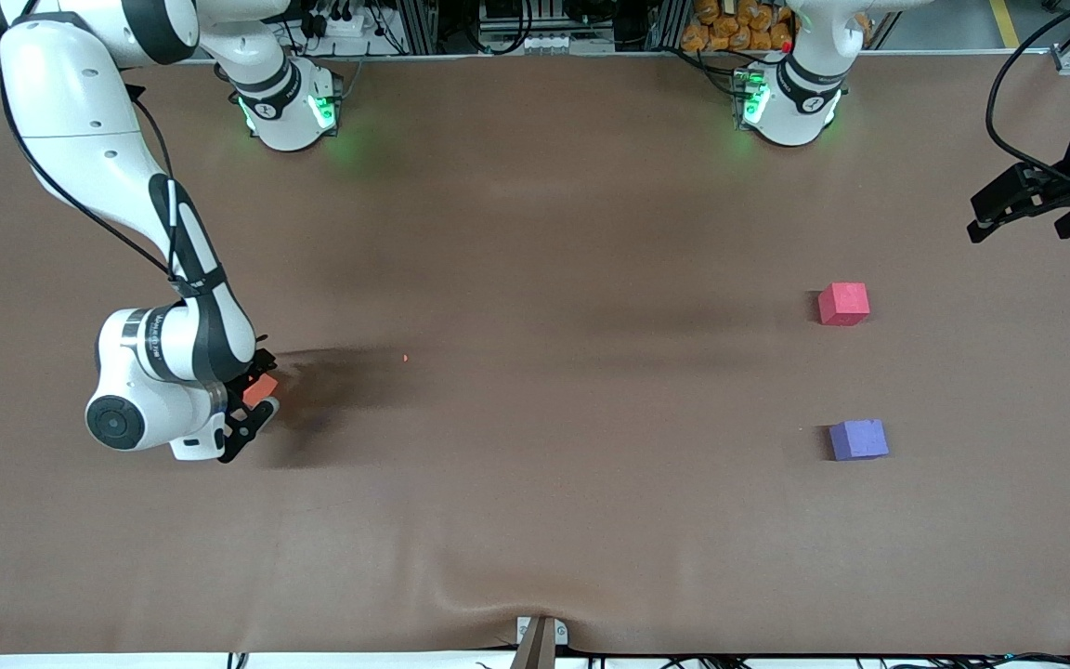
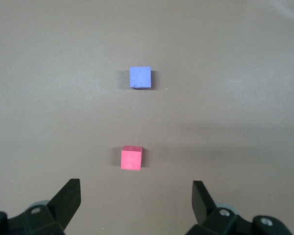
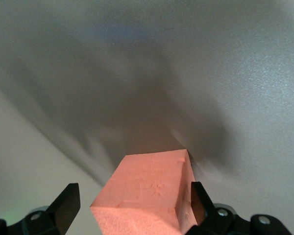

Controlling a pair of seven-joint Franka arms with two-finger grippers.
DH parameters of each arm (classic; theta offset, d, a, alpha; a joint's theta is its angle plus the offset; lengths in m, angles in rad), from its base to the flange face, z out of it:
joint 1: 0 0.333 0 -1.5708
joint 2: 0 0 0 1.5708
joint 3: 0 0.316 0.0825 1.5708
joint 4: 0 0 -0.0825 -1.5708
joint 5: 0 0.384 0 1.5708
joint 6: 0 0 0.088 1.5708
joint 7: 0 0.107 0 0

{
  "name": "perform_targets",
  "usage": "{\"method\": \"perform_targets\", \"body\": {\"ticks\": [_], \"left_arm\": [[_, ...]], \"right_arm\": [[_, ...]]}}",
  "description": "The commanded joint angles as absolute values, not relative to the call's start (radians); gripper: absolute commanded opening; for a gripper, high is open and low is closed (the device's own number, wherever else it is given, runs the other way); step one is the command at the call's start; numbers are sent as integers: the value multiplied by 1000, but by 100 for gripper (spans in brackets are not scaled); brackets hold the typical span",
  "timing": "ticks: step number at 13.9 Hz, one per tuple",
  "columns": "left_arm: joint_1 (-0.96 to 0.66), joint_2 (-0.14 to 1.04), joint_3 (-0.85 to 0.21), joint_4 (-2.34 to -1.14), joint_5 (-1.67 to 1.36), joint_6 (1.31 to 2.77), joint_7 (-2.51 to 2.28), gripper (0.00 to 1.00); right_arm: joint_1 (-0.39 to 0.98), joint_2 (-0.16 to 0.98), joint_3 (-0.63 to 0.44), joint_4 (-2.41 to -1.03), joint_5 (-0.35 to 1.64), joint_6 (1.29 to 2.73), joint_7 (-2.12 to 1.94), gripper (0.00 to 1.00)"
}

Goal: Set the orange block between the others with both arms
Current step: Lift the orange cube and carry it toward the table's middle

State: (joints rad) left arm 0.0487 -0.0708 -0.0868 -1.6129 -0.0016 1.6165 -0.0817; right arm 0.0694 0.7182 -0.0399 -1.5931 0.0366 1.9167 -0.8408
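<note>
Orange block [image 1: 261, 386] sits between the right tool's [image 1: 254, 401] spread, unclenched fingers near the surface's right-arm edge, while the released left tool [image 1: 1023, 206] waits.

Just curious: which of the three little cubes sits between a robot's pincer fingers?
The orange block, at the right arm's end of the table, sits between the right pincer's open fingers. The red-pink cube and purple-blue cube sit alone.

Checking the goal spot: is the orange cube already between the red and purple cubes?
No, the gap between the red cube and purple cube holds no orange cube.
</note>
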Motion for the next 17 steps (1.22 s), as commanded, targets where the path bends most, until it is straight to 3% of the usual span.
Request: {"method": "perform_targets", "body": {"ticks": [1,3,4,5,6,13,17], "left_arm": [[49,-66,-87,-1608,-2,1644,-83,100],[49,-64,-87,-1608,-3,1646,-83,100],[49,-60,-87,-1608,-2,1646,-83,100],[49,-60,-87,-1608,-2,1646,-83,100],[46,-58,-87,-1608,-2,1646,-83,100],[46,-66,-87,-1608,-2,1640,-81,100],[44,-64,-89,-1608,-2,1640,-83,100]], "right_arm": [[67,721,-40,-1603,25,1947,-876,100],[67,721,-40,-1601,25,1954,-876,98],[67,721,-40,-1601,25,1954,-877,71],[67,721,-40,-1601,23,1954,-885,51],[69,721,-40,-1600,21,1956,-890,44],[71,718,-35,-1542,46,1957,-874,40],[118,710,-17,-1522,208,1954,-665,40]]}}
